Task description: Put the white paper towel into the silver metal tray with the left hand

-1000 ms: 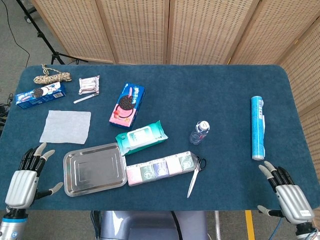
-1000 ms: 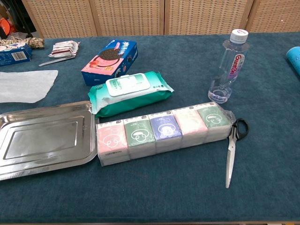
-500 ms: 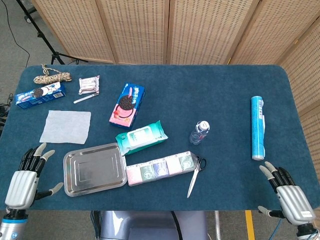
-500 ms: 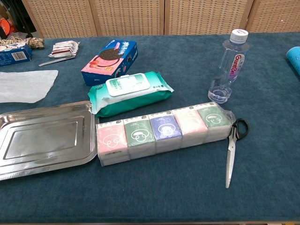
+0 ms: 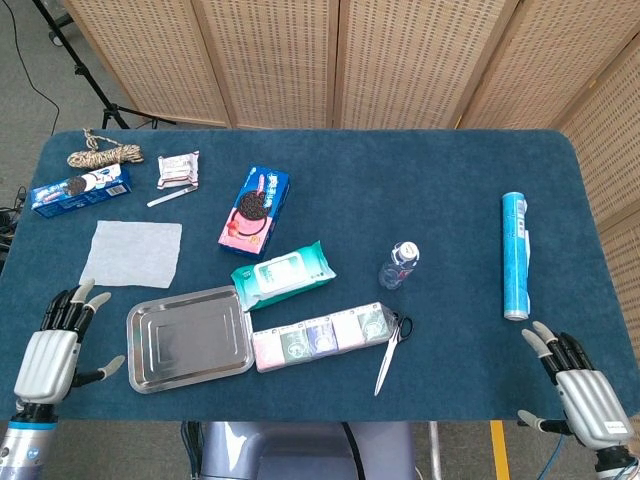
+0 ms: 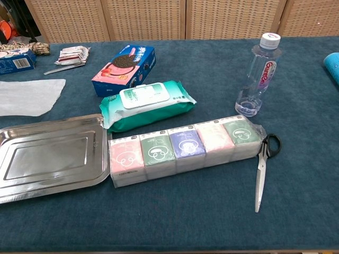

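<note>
My left hand (image 5: 48,352) sat at the near left corner of the table with its fingers spread and nothing in them, palm down, fingertips aimed away from me; it was out of the chest view entirely. My right hand (image 5: 583,388) was the same at the near right corner, fingers apart and empty.

Just right of the left hand lay the silver metal tray (image 5: 189,339), its long axis running left to right and tilted a little, bare inside; beyond the hand and the tray, apart from both, the white paper towel (image 5: 132,253) lay flat on the blue table (image 5: 430,190), roughly square (only slightly wider than deep), its edges skewed a touch from the table's edge, its near edge facing the tray's far rim.

Against the tray's right rim sat a row of tissue packs (image 5: 319,337); behind that a green wet-wipe pack (image 5: 283,274); further back a pink-and-blue cookie box (image 5: 255,209); scissors (image 5: 388,351) lay just beside the tissue row's right end.
</note>
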{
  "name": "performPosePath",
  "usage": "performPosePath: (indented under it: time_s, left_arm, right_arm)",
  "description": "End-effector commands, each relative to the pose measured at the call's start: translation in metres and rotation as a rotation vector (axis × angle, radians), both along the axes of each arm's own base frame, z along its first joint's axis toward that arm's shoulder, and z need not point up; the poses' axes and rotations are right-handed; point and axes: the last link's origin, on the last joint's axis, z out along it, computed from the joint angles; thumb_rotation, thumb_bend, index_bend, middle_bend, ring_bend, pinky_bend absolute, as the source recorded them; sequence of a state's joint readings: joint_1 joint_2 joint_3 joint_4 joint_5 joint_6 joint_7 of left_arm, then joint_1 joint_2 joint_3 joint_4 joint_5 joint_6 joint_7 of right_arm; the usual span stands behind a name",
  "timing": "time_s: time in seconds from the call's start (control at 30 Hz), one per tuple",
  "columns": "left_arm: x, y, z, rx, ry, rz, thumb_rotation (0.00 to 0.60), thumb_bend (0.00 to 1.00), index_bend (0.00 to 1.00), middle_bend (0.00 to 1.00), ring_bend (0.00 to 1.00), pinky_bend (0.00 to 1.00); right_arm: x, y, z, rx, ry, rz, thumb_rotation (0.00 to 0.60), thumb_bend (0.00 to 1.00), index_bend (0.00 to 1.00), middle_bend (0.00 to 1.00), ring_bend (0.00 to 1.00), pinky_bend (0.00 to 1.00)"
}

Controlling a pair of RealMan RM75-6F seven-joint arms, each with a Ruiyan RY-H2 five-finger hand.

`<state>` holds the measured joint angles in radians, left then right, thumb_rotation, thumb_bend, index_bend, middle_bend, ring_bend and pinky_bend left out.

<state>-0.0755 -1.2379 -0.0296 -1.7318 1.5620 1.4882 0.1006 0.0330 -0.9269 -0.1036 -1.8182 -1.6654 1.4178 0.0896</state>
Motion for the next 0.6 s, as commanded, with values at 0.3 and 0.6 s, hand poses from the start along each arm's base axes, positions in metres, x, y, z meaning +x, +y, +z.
performPosePath:
  time_s: [0.3, 0.6]
  left_arm:
    - [-0.028, 0.04, 0.004, -0.047, 0.135, 0.052, 0.545, 0.27, 0.16, 0.0, 0.0, 0.0]
    - [-0.053, 0.06, -0.001, -0.077, 0.224, 0.118, 0.546, 0.3, 0.16, 0.0, 0.0, 0.0]
  right_arm:
    - [0.0, 0.001, 0.002, -0.008, -0.005, 0.001, 0.6, 0.0, 0.0, 0.0, 0.0, 0.0]
    - [0.001, 0.002, 0.002, -0.011, -0.005, 0.007, 0.6, 0.0, 0.0, 0.0, 0.0, 0.0]
